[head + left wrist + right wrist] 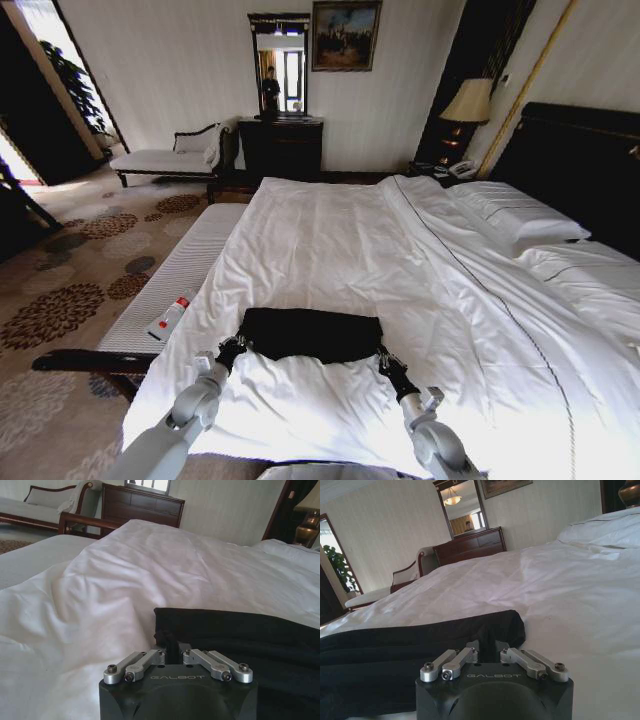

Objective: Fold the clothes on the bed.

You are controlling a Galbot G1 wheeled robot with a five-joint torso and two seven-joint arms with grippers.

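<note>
Fingers [170,647] at folded clothes' [310,333] near corners

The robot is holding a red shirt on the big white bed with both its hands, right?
Almost. The shirt is black, not red, as the head view shows. It does lie on the big white bed, and the left gripper and right gripper each sit at one end of it, jaws opening to let go of the cloth.

White bench [175,275] with a tube [171,315], dark dresser [281,148] beyond.
</note>
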